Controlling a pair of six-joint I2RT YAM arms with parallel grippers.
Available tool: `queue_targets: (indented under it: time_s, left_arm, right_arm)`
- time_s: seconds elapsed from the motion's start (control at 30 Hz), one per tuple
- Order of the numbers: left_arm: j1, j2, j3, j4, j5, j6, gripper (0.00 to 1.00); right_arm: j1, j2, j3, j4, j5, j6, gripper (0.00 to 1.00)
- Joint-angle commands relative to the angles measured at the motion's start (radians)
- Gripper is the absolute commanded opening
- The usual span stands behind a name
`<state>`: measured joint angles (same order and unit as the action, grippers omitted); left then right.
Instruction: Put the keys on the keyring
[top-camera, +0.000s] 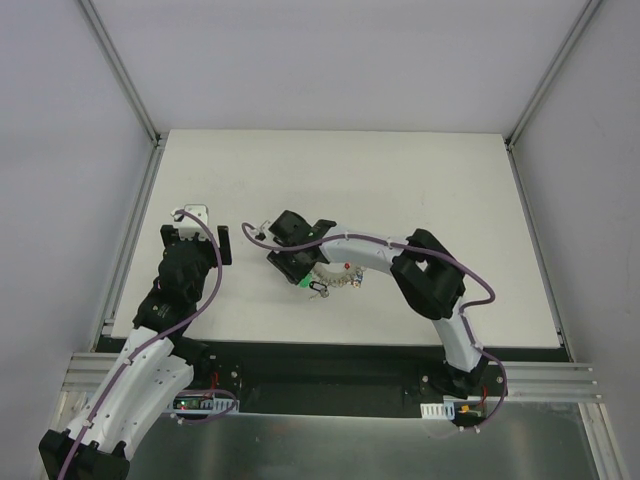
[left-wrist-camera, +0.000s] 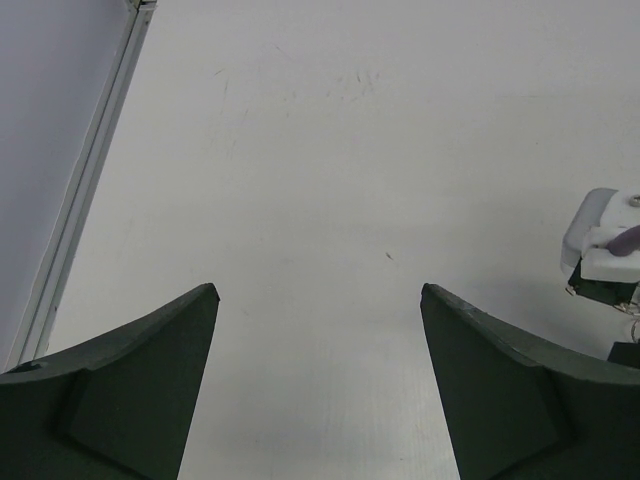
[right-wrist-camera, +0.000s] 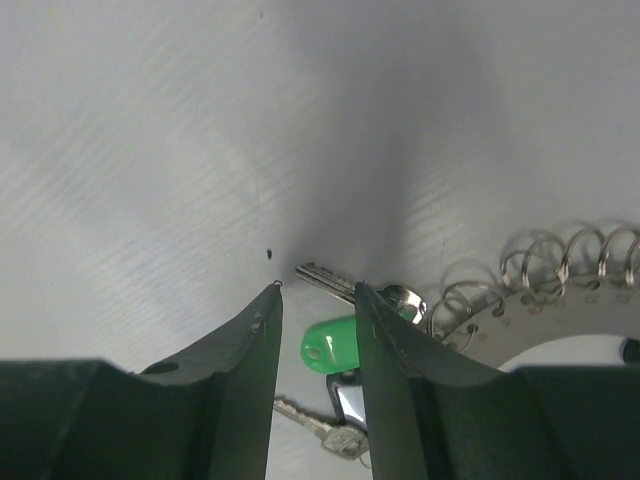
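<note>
The keyring (top-camera: 336, 277) lies at the table's middle; in the right wrist view its grey rim (right-wrist-camera: 560, 318) carries several small wire loops. The green-tagged key lies beside it, with its green tag (right-wrist-camera: 328, 346) and silver blade (right-wrist-camera: 322, 276) showing; the tag also shows in the top view (top-camera: 303, 283). My right gripper (right-wrist-camera: 317, 287) hovers just over this key, its jaws narrowly apart with the green tag in the gap between them, nothing gripped. In the top view it (top-camera: 292, 262) is at the ring's left edge. The blue-tagged key is at the ring's right end in the top view. My left gripper (left-wrist-camera: 319, 290) is wide open over bare table, left of the ring (top-camera: 203, 243).
A black-tagged key (right-wrist-camera: 345, 405) lies just below the green tag. A red tag (top-camera: 348, 266) sits on the ring's far side. The right arm's white wrist part (left-wrist-camera: 603, 245) shows at the left wrist view's right edge. A metal rail (left-wrist-camera: 85, 190) runs along the table's left edge.
</note>
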<state>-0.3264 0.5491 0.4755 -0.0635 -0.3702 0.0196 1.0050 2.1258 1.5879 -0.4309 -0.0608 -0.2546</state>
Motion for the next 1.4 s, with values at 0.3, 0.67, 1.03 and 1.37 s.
queue_targets:
  time_s: [0.3,0.67,1.03,1.37]
  left_arm:
    - [-0.002,-0.008,-0.006,0.047,0.011,0.019,0.82]
    - [-0.020,-0.018,-0.006,0.047,0.005,0.026,0.82]
    - [-0.033,-0.026,-0.009,0.048,0.010,0.026,0.83]
    - [-0.034,-0.028,-0.011,0.048,0.016,0.028,0.82]
  right_arm:
    - [0.041,-0.184,-0.037,-0.141,0.144,0.377,0.47]
    - [0.052,-0.096,-0.037,-0.108,0.271,0.488,0.44]
    - [0.050,-0.052,-0.029,-0.141,0.348,0.491,0.43]
    - [0.052,-0.055,-0.039,-0.143,0.363,0.489,0.43]
